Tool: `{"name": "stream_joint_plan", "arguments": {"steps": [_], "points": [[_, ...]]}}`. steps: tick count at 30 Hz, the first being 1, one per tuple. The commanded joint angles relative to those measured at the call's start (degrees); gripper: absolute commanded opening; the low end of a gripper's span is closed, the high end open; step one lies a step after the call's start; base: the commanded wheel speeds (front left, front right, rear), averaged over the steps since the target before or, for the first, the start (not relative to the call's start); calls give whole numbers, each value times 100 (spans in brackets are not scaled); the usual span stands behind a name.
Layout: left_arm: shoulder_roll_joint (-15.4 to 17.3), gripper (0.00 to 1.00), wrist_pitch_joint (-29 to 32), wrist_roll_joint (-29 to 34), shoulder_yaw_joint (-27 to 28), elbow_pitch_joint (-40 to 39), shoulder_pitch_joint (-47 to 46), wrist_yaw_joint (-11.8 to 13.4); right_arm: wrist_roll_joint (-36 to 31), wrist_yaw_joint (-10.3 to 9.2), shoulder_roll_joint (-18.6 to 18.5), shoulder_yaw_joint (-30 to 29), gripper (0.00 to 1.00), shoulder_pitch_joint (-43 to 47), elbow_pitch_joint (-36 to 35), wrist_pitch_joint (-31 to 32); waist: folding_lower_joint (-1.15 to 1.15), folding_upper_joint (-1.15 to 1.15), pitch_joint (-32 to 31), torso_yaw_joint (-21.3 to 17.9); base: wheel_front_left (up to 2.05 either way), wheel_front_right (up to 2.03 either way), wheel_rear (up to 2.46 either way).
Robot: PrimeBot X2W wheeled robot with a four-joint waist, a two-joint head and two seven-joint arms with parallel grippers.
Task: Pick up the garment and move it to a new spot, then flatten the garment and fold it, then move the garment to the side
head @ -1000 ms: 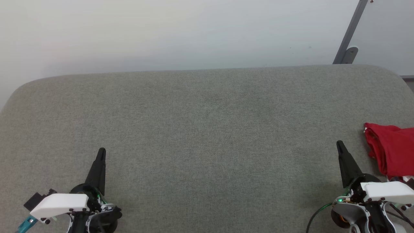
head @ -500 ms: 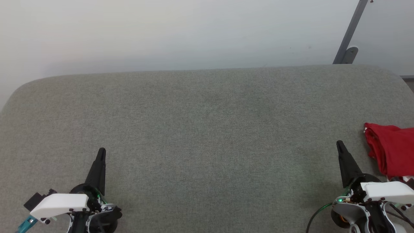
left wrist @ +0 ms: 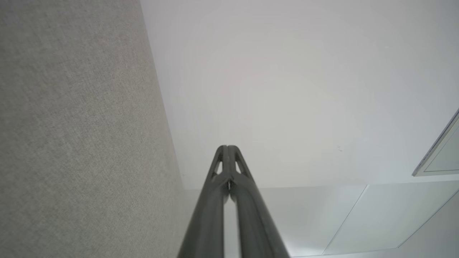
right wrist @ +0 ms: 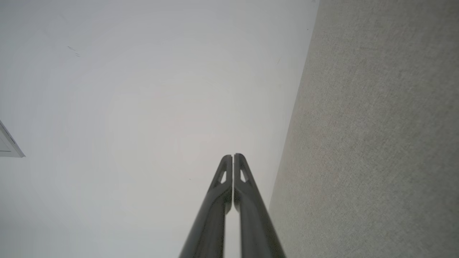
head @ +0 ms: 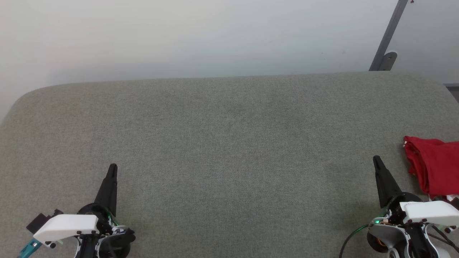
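The red garment [head: 435,165] lies folded in a small bundle at the right edge of the grey padded table [head: 229,143], cut off by the head view's border, with a bit of white trim at its near side. My right gripper [head: 376,159] hovers just left of it, shut and holding nothing; its fingertips [right wrist: 233,157] meet in the right wrist view. At the lower left my left gripper [head: 112,167] is shut and holds nothing, its fingertips [left wrist: 227,148] pressed together in the left wrist view.
A pale wall [head: 200,36] rises behind the table's far edge. A grey slanted metal bar with a bracket [head: 387,46] stands at the back right. The table's corners are rounded.
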Motion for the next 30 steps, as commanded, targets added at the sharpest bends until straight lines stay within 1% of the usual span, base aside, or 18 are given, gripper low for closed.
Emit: {"name": "stream_joint_plan", "arguments": {"steps": [1,30], "points": [[-3,0,13,27,16,-3,-74,12,24,-2,6,-3,0,-51,-1,10,0,0,0,0,0,0,0],[-5,0,17,30,19,-4,-74,12,24,-2,7,-1,0,-51,-3,10,0,0,0,0,0,0,0]]}}
